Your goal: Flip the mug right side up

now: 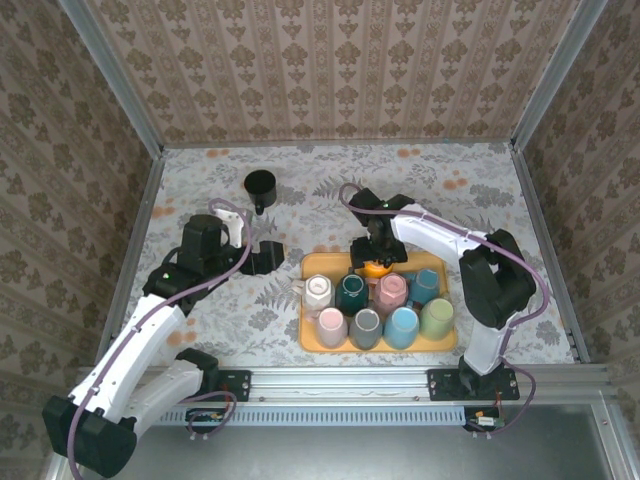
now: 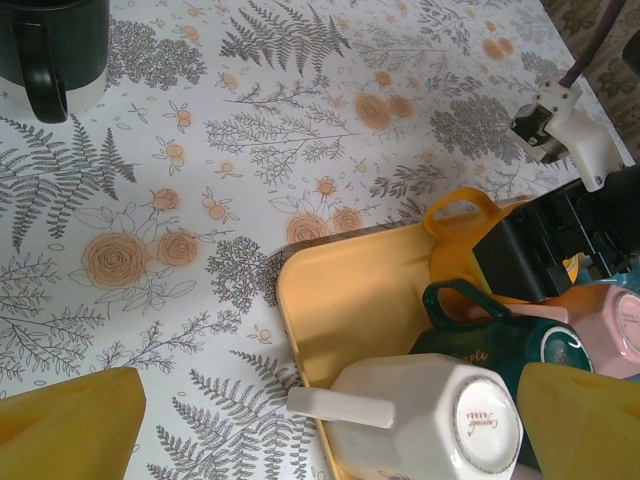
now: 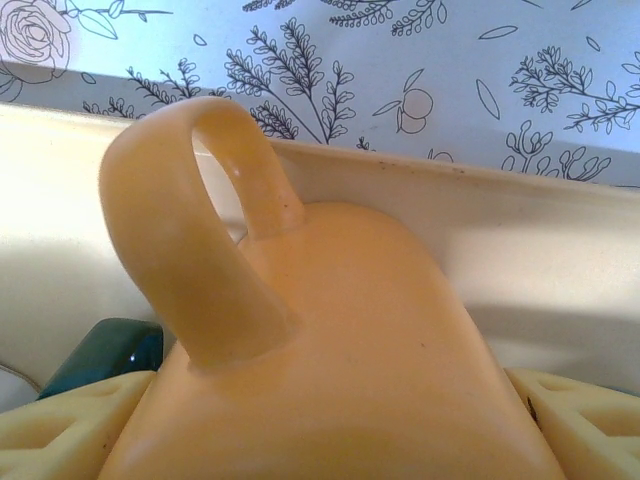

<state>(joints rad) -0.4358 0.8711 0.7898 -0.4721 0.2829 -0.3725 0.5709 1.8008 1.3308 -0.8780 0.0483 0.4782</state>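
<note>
Here, a glossy orange ceramic mug (image 3: 330,340) is shown at the yellow plastic tray's (image 1: 325,265) upper edge, centre frame, straddled by the right gripper (image 3: 320,420); whether it is gripped cannot be told. The left gripper (image 1: 262,258) is spread wide, empty. A slip off rounded glaze is risked.

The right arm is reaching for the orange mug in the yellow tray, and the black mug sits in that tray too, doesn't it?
Not quite: the black mug stands on the table outside the yellow tray, as the top external view shows. The right arm is indeed at the orange mug in the tray.
</note>
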